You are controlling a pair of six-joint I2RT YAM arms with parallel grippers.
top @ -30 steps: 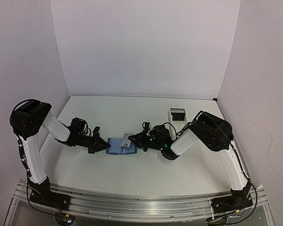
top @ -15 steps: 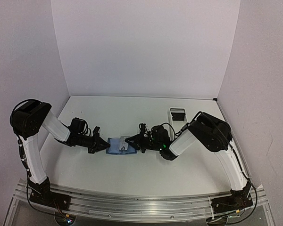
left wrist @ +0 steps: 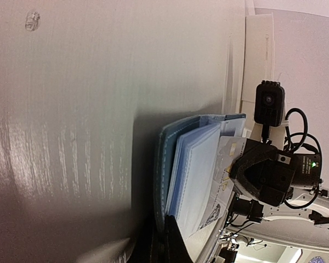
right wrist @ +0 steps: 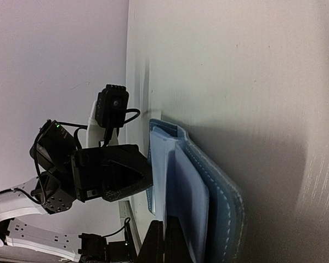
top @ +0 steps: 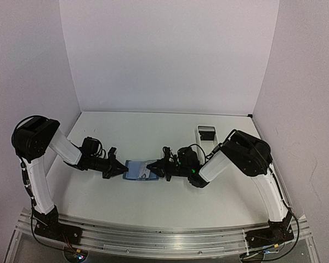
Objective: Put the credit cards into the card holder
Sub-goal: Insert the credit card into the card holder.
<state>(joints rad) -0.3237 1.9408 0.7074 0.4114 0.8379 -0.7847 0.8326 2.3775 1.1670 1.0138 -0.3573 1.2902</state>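
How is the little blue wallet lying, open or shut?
Open. The card holder lies spread on the table, its pale pocket pages fanned up; the left gripper pinches one edge, the right gripper holds a credit card.

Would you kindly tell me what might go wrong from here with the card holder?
The credit card lies only partly among the pale pages, so it may catch an edge instead of entering a pocket. The card holder seems steadied only at one edge by the shut left tool; a push from the right tool might slide it or fold it.
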